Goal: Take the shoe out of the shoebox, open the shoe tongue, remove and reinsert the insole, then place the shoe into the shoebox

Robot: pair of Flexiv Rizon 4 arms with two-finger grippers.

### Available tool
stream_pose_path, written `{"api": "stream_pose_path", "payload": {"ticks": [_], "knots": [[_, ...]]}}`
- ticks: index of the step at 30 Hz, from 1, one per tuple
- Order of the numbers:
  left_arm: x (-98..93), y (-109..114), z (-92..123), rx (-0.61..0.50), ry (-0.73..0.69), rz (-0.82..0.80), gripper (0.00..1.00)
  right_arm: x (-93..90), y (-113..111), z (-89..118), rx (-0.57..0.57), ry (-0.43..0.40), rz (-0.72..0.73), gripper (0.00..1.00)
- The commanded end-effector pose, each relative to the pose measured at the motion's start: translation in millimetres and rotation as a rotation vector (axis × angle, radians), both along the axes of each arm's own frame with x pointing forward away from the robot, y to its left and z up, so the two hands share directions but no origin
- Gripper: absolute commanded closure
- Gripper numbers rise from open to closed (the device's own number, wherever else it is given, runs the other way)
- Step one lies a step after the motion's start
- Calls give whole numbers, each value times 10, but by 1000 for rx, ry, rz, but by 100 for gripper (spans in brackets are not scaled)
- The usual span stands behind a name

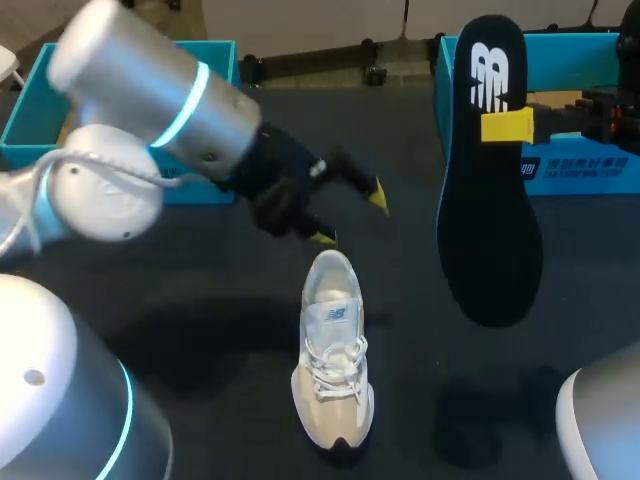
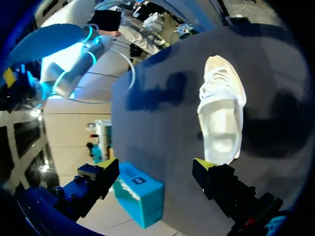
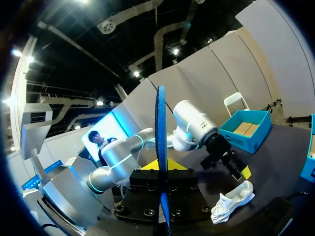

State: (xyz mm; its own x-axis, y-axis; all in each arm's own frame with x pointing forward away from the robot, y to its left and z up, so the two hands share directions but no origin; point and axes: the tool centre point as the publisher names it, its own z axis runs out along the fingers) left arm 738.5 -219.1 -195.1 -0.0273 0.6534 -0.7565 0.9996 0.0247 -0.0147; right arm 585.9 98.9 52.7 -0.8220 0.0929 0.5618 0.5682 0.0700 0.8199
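- Shoe (image 1: 333, 352): in the head view you see it, white, sole down near the middle of the dark surface (image 1: 200, 330). Its heel end points to the far side and its toe to the robot's side.
- Your left gripper (image 1: 350, 216) hangs above the surface just beyond the heel. Its jaws are apart and hold nothing.
- Your right gripper (image 1: 507, 127) comes in from the right with its jaws clamped on the dark insole (image 1: 490, 230). The insole is held up off the surface, well to the right of the shoe, with its printed end uppermost.
- A teal shoebox (image 1: 22, 115) sits at the far left behind your left arm. A second teal box (image 1: 590, 170) sits at the far right, partly behind the insole.
- In the left wrist view the shoe (image 2: 221, 118) lies ahead of the parted jaws, nearer one finger, with its opening turned to the camera. The second teal box (image 2: 140, 196) shows between the fingers, at the edge of the surface.
- In the right wrist view you see the insole (image 3: 161, 137) edge-on, upright, pinched from both sides by the jaws. Beyond it your left gripper (image 3: 238, 168) hangs over the shoe (image 3: 231, 201). Farther off, the shoebox (image 3: 246, 129) stands open and shows its cardboard inside.
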Motion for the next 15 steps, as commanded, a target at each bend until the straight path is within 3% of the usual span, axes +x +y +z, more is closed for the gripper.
{"api": "stream_pose_path", "payload": {"ticks": [1,15], "knots": [[-83,303,265,-354,-39,24,0,36,25,15,-5,3,5,100],[-10,324,636,-534,-14,-16,0,36,25,15,-5,3,5,100]]}}
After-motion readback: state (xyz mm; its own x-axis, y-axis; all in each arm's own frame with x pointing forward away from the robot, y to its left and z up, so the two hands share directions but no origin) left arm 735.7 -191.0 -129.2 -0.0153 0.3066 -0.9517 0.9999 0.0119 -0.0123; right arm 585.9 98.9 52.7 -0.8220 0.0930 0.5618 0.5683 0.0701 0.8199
